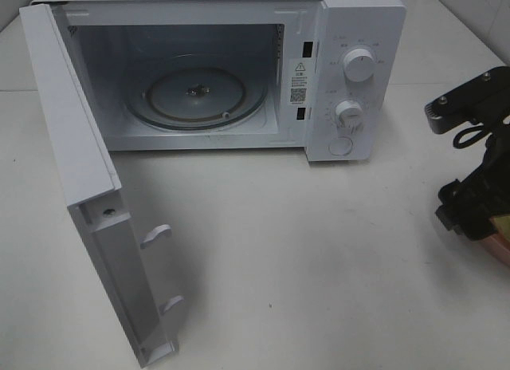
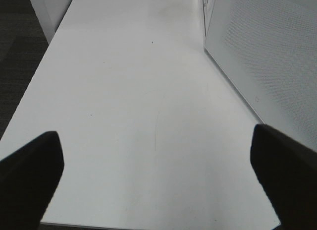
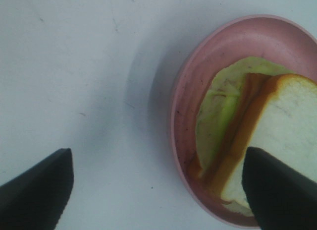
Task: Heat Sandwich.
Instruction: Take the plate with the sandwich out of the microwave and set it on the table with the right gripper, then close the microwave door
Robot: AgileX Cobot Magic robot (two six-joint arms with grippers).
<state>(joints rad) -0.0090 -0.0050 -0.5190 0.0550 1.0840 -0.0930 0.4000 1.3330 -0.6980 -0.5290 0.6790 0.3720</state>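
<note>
Lying flat in pink plate [image 3: 190,86], sandwich [image 3: 257,136], long axis plate-rim-ward; right pincer [image 3: 158,190] open.

The microwave [image 1: 239,67] is white all over, with white knobs [image 1: 358,64], a clear glass turntable [image 1: 195,95] inside, and a fine dotted mesh pattern on its door [image 2: 267,56]; the tabletop [image 1: 319,266] is plain white with faint scuffs. The plate [image 3: 198,91] is salmon pink, and the sandwich [image 3: 277,126] on it shows white bread with a brown-orange crust over a yellow-green layer. The fingers [image 3: 34,190] of both grippers are black, as is the right arm [image 1: 474,163] at the tabletop's right edge.
</note>
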